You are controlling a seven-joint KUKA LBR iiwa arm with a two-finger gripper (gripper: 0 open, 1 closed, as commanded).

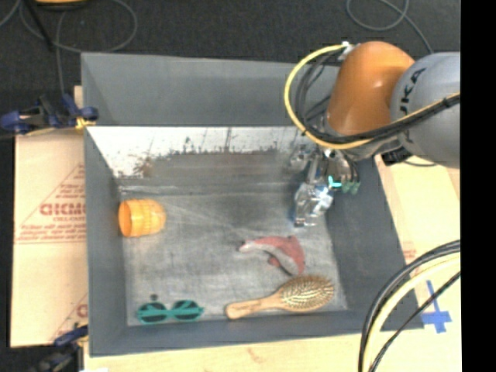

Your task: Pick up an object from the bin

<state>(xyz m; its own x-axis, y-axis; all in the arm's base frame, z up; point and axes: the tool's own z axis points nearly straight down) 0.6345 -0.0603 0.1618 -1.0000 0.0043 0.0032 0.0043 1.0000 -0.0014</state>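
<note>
Camera view: gripper (308,208) hangs near the pink-red fish-like toy (273,251); its opening cannot be judged. Recommend centring over the toy's body before descent.

Dark grey floor (201,14) with loose black cables (348,8)

Bin floor (205,208) with several objects — hairbrush (283,297) at front
</note>
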